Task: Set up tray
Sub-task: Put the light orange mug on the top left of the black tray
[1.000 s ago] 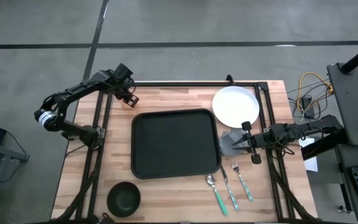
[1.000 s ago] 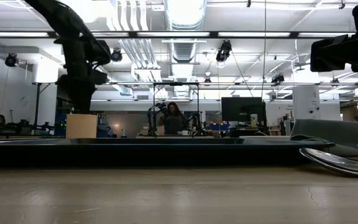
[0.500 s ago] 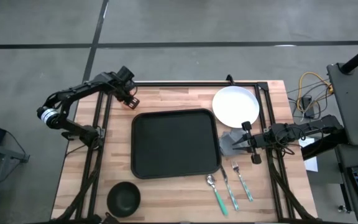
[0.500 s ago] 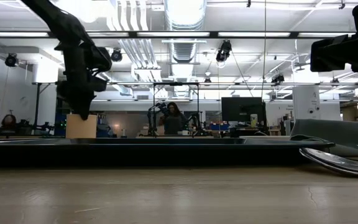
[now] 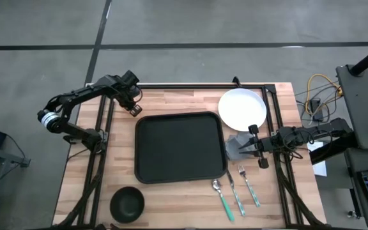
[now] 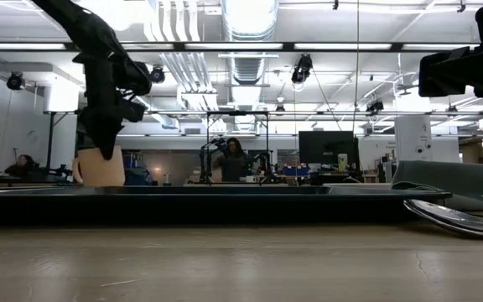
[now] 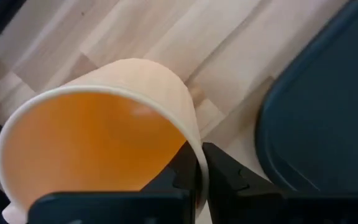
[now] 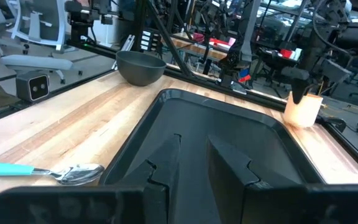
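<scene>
At the far left corner of the wooden tabletop (image 5: 171, 99), the left tool (image 5: 133, 105) is closed on the rim of a pale tan mug; the left wrist view shows one dark finger inside the cup's wall (image 7: 185, 134) and the other outside, pinching it. From the low view I cannot tell whether the cup's base touches the wood or has just come off it.

The large black rectangular tray with rounded corners and a low rim (image 5: 181, 180) lies in the middle of the tabletop, its long axis running left to right. It lies just beside the cup, to the near right of the left tool, so this arm is plainly the nearer one for carrying the cup across; the move turns on lifting the cup over the tray's far left corner rim.

The right tool (image 5: 250, 145) waits at the tray's right edge, over a small grey folded napkin (image 5: 236, 146), its fingers part open with a gap between them, and nothing visibly held.

A round white plate (image 5: 242, 107) sits at the far right. A spoon with a green handle (image 5: 222, 198), a knife and a fork (image 5: 246, 186) lie near the front right. A dark round bowl (image 5: 127, 203) stands at the near left corner.
</scene>
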`<action>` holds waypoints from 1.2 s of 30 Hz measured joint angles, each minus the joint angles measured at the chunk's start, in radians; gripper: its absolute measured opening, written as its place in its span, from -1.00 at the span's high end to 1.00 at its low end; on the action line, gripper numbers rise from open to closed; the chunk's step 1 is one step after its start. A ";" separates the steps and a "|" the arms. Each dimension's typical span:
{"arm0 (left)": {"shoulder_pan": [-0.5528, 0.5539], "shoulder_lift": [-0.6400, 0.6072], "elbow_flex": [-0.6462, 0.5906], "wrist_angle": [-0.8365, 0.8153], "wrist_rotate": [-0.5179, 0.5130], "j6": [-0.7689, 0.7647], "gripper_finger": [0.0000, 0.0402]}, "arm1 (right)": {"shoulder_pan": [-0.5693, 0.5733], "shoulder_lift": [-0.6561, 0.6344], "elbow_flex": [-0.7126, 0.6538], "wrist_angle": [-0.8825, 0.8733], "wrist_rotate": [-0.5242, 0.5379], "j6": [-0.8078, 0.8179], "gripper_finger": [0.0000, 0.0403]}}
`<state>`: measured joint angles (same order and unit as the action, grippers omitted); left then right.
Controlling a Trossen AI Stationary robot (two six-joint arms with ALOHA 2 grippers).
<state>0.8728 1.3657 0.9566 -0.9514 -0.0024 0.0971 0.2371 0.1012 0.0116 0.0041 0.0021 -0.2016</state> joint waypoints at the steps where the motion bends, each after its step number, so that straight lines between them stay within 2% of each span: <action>1: -0.012 0.000 0.009 -0.020 0.000 0.000 0.99 | 0.000 0.000 0.000 0.000 0.000 0.000 0.66; 11: -0.207 0.000 0.091 -0.107 0.000 -0.026 1.00 | 0.000 0.000 0.000 0.000 0.000 0.000 0.66; 23: -0.440 0.001 0.103 -0.130 0.000 -0.142 1.00 | 0.000 0.000 0.000 0.000 0.000 0.000 0.66; 30: -0.497 0.026 0.103 -0.114 0.000 -0.198 1.00 | 0.000 -0.001 0.000 0.000 0.000 0.000 0.66; 36: -0.520 0.128 0.102 -0.098 0.001 -0.208 1.00 | 0.000 -0.001 0.000 0.000 0.000 0.000 0.66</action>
<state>0.3526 1.4936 1.0587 -1.0497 -0.0010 -0.1110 0.2371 0.1005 0.0116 0.0040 0.0020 -0.2016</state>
